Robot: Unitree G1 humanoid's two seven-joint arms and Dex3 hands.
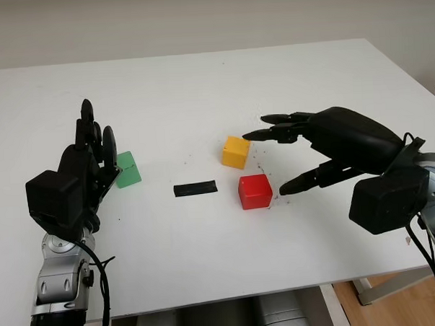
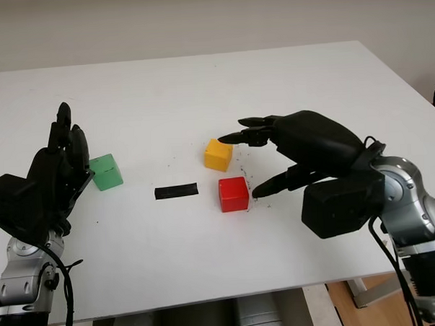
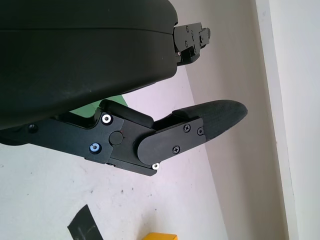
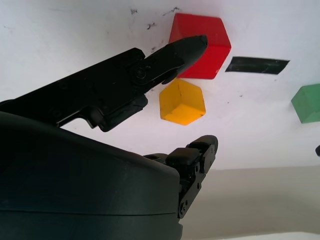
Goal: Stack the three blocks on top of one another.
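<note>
A yellow block [image 1: 235, 152] and a red block [image 1: 255, 191] sit close together on the white table [image 1: 200, 84], near its middle. A green block [image 1: 126, 169] lies further left. My right hand [image 1: 289, 152] hovers open just right of the yellow and red blocks, its upper fingers over the yellow one, its thumb beside the red one, holding nothing. In the right wrist view the thumb tip overlaps the red block [image 4: 202, 44] and the yellow block [image 4: 181, 102] lies between the fingers. My left hand [image 1: 94, 143] stands open just left of the green block.
A short strip of black tape [image 1: 195, 188] lies on the table between the green and red blocks. The table's front edge runs close to both arms, and its right edge slants past my right forearm.
</note>
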